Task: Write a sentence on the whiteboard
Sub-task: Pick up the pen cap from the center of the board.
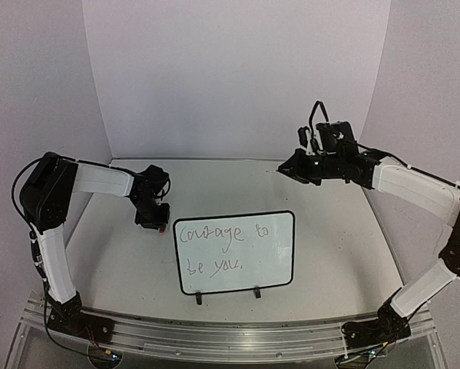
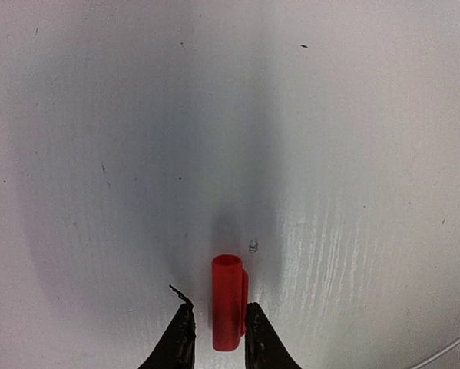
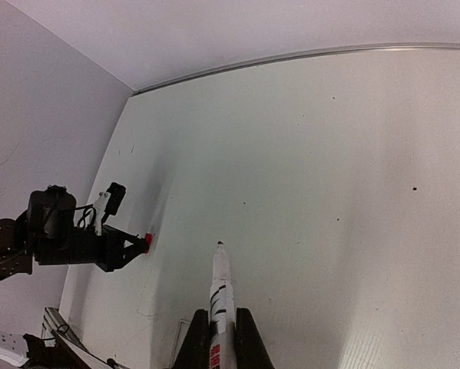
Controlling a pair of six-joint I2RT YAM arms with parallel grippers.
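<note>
- Left end effector (image 2: 219, 309) — low over the tabletop (image 1: 329, 231), fingers pointing down, one on each side of a red cap (image 2: 230, 304).
- Cap lies flat on the tabletop with its open end away from the wrist. One finger looks to be against its side, and a thin dark strip shows by the other. Cannot tell whether that is a gap or shadow, so cannot tell whether the cap is gripped.
- Right end effector (image 3: 221, 314) — jaws together, clamped on a white marker (image 3: 220, 284). Uncapped tip sticks out forward, held up off the tabletop at far right.
- Whiteboard (image 1: 276, 254) stands upright at centre near the front edge, between the two arms. Two black clips (image 1: 199, 298) on its bottom long edge.
- Sentence (image 1: 222, 246) in thin dark cursive, two lines: "Courage to" above "be you,". It fills the left and middle of the whiteboard.
- Cap sits just left of the whiteboard, not touching it. Marker is well apart from the whiteboard, behind its right side.
</note>
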